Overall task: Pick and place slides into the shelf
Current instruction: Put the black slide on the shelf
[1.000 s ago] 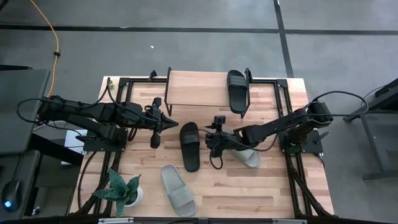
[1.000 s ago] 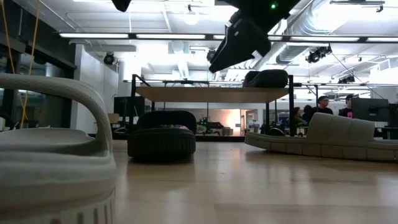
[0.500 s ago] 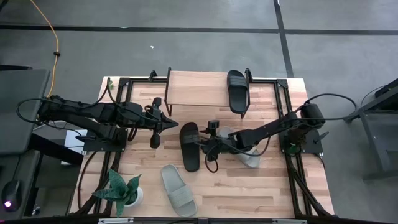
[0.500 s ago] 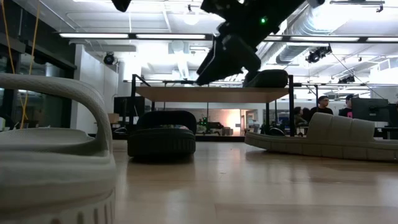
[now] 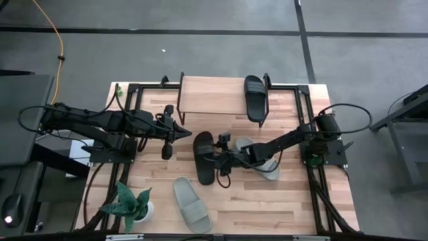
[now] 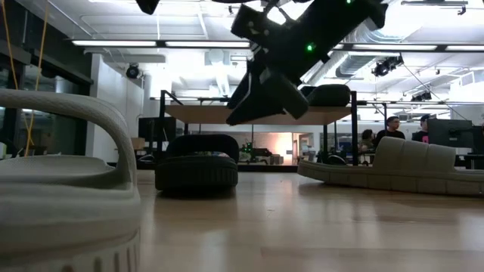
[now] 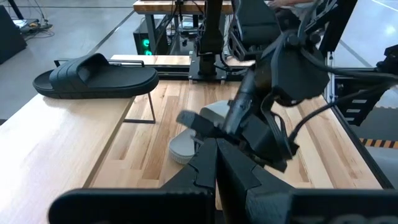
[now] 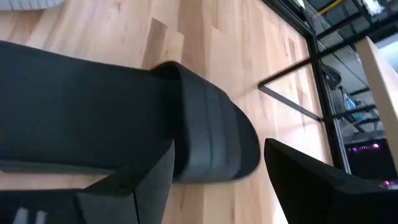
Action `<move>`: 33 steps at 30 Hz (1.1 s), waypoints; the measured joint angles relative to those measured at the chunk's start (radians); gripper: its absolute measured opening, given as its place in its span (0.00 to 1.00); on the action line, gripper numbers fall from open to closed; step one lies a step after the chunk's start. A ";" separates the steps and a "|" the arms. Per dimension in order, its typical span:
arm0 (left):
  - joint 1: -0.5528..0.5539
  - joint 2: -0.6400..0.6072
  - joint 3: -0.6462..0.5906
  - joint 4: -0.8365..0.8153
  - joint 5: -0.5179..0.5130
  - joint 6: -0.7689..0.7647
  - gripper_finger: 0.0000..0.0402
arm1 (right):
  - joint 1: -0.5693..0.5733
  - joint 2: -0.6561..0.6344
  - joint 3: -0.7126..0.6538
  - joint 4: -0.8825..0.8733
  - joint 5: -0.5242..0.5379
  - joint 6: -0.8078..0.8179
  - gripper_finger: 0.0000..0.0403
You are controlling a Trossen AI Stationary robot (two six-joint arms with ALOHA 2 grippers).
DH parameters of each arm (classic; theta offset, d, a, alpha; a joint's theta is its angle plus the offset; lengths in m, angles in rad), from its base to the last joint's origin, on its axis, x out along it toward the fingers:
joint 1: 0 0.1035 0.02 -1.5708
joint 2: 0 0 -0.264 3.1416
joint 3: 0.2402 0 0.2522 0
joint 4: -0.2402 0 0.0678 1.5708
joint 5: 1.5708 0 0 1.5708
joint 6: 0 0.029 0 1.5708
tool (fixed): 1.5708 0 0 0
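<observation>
One black slide [image 5: 204,157] lies sole-down on the table, its strap [image 8: 211,140] toward the shelf [image 5: 214,97]. The other black slide [image 5: 255,96] rests on the shelf top [image 7: 56,143]. One grey slide [image 5: 192,204] lies near the table's near edge. The second grey slide [image 5: 267,167] lies partly under the right arm. My right gripper [image 5: 215,163] hangs open just above the black slide on the table [image 6: 197,162]; its fingers are still above the strap, not down either side of it. My left gripper [image 5: 177,134] waits shut, left of that slide.
A potted plant [image 5: 130,204] stands at the near left corner. Black metal frame rails [image 5: 304,107] run along the table's sides. The shelf's thin black legs [image 7: 140,109] stand at the far edge. People sit in the room beyond the table [image 6: 393,128].
My right gripper has moved toward the table's left and down, from over the grey slide to over the black slide on the table. The slides have not moved.
</observation>
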 joint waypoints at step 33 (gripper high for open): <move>0.000 0.000 0.000 0.000 0.000 0.000 0.00 | -0.022 0.096 0.000 0.125 0.032 -0.038 0.60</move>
